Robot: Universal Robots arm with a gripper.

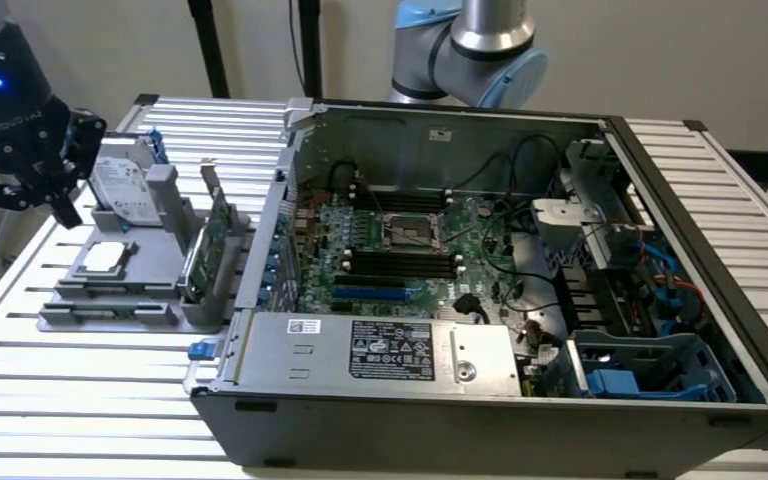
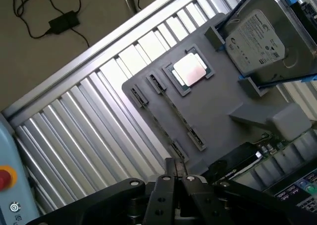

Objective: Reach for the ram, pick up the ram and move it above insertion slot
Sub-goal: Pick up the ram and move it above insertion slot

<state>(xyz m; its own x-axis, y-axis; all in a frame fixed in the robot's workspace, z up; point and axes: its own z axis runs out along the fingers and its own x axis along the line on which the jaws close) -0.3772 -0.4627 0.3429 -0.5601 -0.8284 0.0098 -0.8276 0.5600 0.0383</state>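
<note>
The ram sits left of the open computer case, in the exterior frame's lower left. It looks to stand on edge in a front slot of the grey holder, just below the CPU. My gripper hangs at upper left, fingers pressed together on nothing. The stick's long axis runs across the frame, below the pincer.
</note>
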